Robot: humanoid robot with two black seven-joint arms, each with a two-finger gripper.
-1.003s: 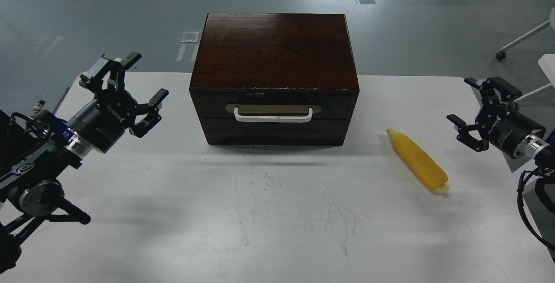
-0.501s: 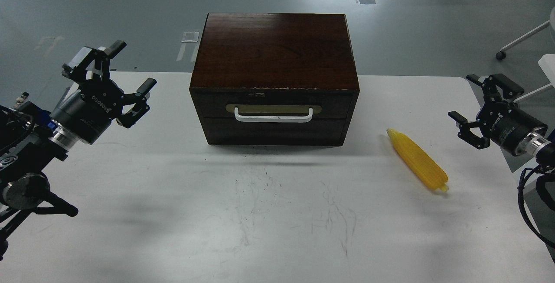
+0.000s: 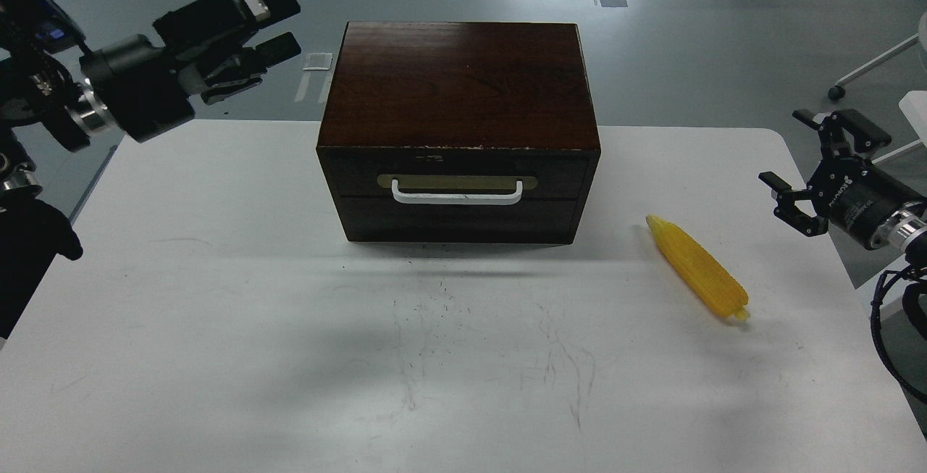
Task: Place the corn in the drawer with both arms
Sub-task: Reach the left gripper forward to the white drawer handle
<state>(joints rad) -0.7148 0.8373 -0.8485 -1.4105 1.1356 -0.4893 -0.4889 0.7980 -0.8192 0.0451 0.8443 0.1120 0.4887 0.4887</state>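
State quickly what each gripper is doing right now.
Left gripper: open, holding nothing.
Right gripper: open, holding nothing.

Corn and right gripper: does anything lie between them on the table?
No. In the head view, only bare white table separates the corn from the open right gripper, which holds nothing.

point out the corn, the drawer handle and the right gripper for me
corn (image 3: 697, 266), head view, middle of the cob.
drawer handle (image 3: 456, 198), head view, middle of the white bar.
right gripper (image 3: 817, 166), head view, midway between its open fingertips.
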